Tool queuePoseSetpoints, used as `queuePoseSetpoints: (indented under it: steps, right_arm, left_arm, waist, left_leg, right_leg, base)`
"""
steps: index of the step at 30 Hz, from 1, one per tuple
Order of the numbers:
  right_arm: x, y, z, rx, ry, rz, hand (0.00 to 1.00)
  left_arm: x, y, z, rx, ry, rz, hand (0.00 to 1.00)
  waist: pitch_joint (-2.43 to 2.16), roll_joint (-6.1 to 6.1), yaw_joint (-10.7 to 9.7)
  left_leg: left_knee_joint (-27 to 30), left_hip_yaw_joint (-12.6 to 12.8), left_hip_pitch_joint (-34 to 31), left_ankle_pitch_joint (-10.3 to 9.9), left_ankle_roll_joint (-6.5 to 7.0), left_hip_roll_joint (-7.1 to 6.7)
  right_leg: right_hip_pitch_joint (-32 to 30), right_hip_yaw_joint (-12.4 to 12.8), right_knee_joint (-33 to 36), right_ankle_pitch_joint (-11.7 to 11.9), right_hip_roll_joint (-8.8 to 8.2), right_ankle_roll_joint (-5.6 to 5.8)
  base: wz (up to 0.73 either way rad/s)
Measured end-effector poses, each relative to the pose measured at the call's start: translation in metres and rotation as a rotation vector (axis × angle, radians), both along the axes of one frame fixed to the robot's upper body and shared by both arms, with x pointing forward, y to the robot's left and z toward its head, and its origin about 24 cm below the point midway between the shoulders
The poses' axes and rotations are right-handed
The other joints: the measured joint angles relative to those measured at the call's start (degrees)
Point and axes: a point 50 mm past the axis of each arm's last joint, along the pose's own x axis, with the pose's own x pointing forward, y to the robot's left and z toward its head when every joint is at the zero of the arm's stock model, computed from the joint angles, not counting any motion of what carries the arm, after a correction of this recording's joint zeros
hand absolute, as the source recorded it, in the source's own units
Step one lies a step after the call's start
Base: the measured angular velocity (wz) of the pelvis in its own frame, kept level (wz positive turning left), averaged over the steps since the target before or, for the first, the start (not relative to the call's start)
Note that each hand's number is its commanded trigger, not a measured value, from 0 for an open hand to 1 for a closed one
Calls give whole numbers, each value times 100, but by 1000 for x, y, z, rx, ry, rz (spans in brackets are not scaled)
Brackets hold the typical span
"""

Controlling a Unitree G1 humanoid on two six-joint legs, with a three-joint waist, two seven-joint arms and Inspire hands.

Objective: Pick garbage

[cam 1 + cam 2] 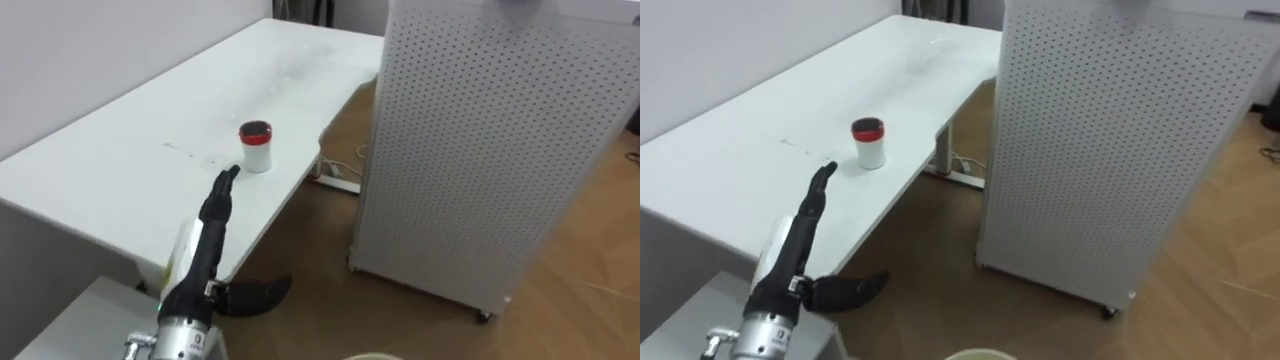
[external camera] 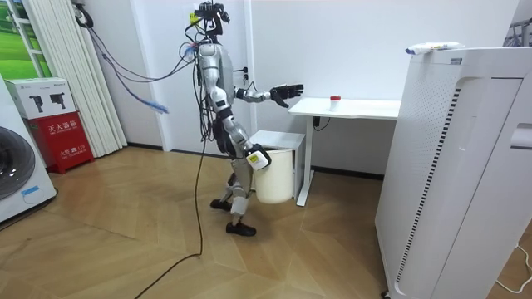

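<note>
Red-lidded white cup (image 1: 255, 146) stands upright near the front edge of the white table (image 1: 120, 170) in the left eye view. The left robot hand (image 1: 208, 240) hovers just short of it, fingers straight, thumb spread, holding nothing.

Room view: the robot stands at the table's end with its left arm outstretched. The right robot hand (image 2: 257, 159) hangs at a white bucket (image 2: 278, 178), holding it.

Right eye view: reach further, centre the cup between thumb and fingers, then close gently on its body to avoid tipping it.
</note>
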Motion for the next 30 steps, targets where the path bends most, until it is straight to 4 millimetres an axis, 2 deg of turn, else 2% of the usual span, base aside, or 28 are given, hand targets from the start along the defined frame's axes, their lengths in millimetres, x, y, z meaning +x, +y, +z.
queuePoseSetpoints:
  steps: [2, 3, 4, 5, 6, 7, 8, 9, 10, 11, 12, 14, 15, 16, 17, 19, 20, 21, 22, 24, 26, 28, 29, 30]
  right_arm:
    - [0, -2, 0, -29, 5, -23, 100]
    - [0, -3, 0, -36, 9, -28, 100]
    - [-1, -3, -1, -41, 18, -32, 100]
    - [-2, -3, -1, -44, 26, -33, 100]
    - [-3, -3, -1, -47, 32, -31, 100]
    - [-4, -2, -2, -49, 39, -28, 100]
    - [-4, -2, -2, -51, 41, -20, 100]
    - [-4, -2, -2, -50, 41, -19, 100]
    - [-5, -1, -2, -48, 41, -19, 100]
    - [-6, -1, -3, -48, 42, -19, 100]
    - [-6, -1, -3, -48, 42, -19, 100]
    - [-3, -2, -1, -52, 30, -16, 100]
    - [-3, -2, -1, -52, 31, -10, 100]
    - [-2, 0, -1, -50, 27, 2, 100]
    - [-1, 0, -1, -48, 23, 5, 100]
    - [0, 2, 0, -44, 15, 14, 100]
    - [1, 2, 0, -45, 11, 15, 100]
    - [1, 2, 1, -47, 9, 14, 100]
    - [1, 2, 1, -50, 7, 13, 100]
    - [0, 3, 0, -47, 15, 12, 100]
    - [4, 4, 1, -44, 4, 16, 100]
    - [4, 4, 2, -44, 1, 16, 100]
    - [5, 5, 2, -47, -4, 15, 100]
    - [6, 5, 3, -50, -7, 15, 100]
  left_arm:
    - [-2, 2, -3, -39, 11, 35, 0]
    - [-3, 3, -5, -41, 15, 44, 0]
    - [-6, 7, -7, -43, 20, 64, 0]
    - [-7, 9, -7, -45, 22, 79, 0]
    - [-7, 10, -8, -45, 23, 84, 0]
    - [-7, 12, -8, -47, 25, 95, 0]
    - [-7, 14, -8, -51, 23, 111, 0]
    - [-7, 16, -8, -53, 22, 119, 0]
    - [-7, 18, -8, -53, 19, 130, 0]
    - [-9, 21, -9, -53, 24, 141, 0]
    - [-9, 22, -9, -52, 26, 145, 0]
    - [-9, 24, -8, -94, 26, 165, 0]
    - [-9, 24, -9, -101, 26, 167, 0]
    - [-9, 24, -9, -109, 27, 171, 0]
    - [-9, 24, -9, -112, 28, 171, 0]
    - [-9, 21, -10, -123, 30, 172, 0]
    - [-9, 22, -10, -123, 30, 172, 0]
    - [-9, 22, -10, -123, 31, 173, 0]
    - [-9, 22, -11, -121, 35, 176, 0]
    - [-11, 23, -14, -120, 43, 192, 0]
    - [-12, 26, -14, -137, 41, 217, 0]
    - [-12, 28, -14, -177, 38, 248, 0]
    - [-12, 30, -14, -187, 36, 265, 0]
    - [-12, 31, -14, -189, 36, 271, 0]
  waist:
    - [-1, -12, 160]
    - [-4, -5, 188]
    - [-14, 11, 267]
    - [-24, 26, 311]
    - [-25, 28, 326]
    - [-26, 31, 346]
    - [-40, 25, 368]
    - [-62, 31, 365]
    - [-66, 15, 352]
    - [-71, -6, 379]
    - [-73, -14, 379]
    - [-75, -6, 359]
    - [-78, -7, 355]
    - [-76, -17, 365]
    - [-74, -15, 361]
    - [-64, -55, 353]
    - [-68, -85, 359]
    - [-69, -84, 368]
    - [-64, -65, 437]
    - [-63, -26, 548]
    - [-54, -18, 628]
    - [-59, -22, 571]
    - [-64, -43, 572]
    - [-65, -55, 571]
  left_leg:
    - [-843, -192, -481, -60, -97, -383]
    - [-1166, -252, -555, -47, -116, -484]
    - [-1896, -370, -681, 28, -195, -643]
    - [-2619, -414, -728, 197, -253, -761]
    - [-2948, -472, -732, 312, -240, -829]
    - [-3444, -548, -717, 626, -169, -898]
    - [-3642, -593, -664, 952, -141, -937]
    - [-3668, -592, -629, 1076, -91, -957]
    - [-3658, -593, -566, 1202, 55, -1029]
    - [-3524, -562, -508, 1263, 126, -1106]
    - [-3446, -535, -492, 1186, 146, -1147]
    - [-3063, -440, -491, 780, 240, -1263]
    - [-2969, -431, -481, 674, 266, -1297]
    - [-2827, -385, -444, 499, 313, -1349]
    - [-2765, -378, -420, 423, 344, -1379]
    - [-2615, -378, -267, 164, 481, -1571]
    - [-2617, -384, -161, 49, 544, -1687]
    - [-2621, -392, -123, -20, 572, -1717]
    - [-2605, -402, -17, -154, 614, -1742]
    - [-2679, -501, 172, -246, 639, -1733]
    - [-2789, -542, 266, -258, 638, -1700]
    - [-2859, -703, 327, -266, 621, -1688]
    - [-2866, -747, 329, -286, 586, -1690]
    - [-2860, -769, 329, -300, 562, -1693]
  right_leg:
    - [9, 190, -30, -4, -2, 11]
    - [9, 238, -30, -21, -2, 5]
    - [13, 302, -29, -57, 0, 0]
    - [29, 401, -5, -122, 7, 24]
    - [51, 444, -3, -155, 7, 40]
    - [109, 525, 8, -236, 5, 88]
    - [142, 623, 20, -317, -7, 148]
    - [159, 633, 8, -356, -14, 188]
    - [188, 679, -5, -432, -57, 258]
    - [268, 710, -10, -510, -136, 343]
    - [312, 688, -14, -542, -203, 395]
    - [475, 637, 3, -682, -403, 555]
    - [535, 591, 34, -714, -454, 609]
    - [568, 501, 227, -769, -576, 701]
    - [577, 432, 374, -786, -634, 731]
    - [413, 392, 1243, -799, -942, 769]
    - [273, 394, 1720, -736, -1119, 882]
    - [200, 393, 1936, -672, -1178, 987]
    - [93, 374, 2312, -467, -1281, 1084]
    - [14, 385, 2484, -328, -1281, 1109]
    - [-275, 385, 2397, -531, -1297, 1116]
    - [-463, 385, 1451, -583, -1291, 1105]
    - [-547, 385, 791, -445, -1279, 1094]
    - [-578, 409, 515, -175, -1245, 1149]
  base:
    - [-49]
    - [-57]
    - [-53]
    - [-48]
    - [-37]
    - [-39]
    - [-35]
    - [-29]
    - [-24]
    - [-24]
    - [-24]
    - [-9]
    - [0]
    - [0]
    - [7]
    - [26]
    - [26]
    - [15]
    - [0]
    - [-8]
    - [5]
    - [37]
    - [26]
    - [32]
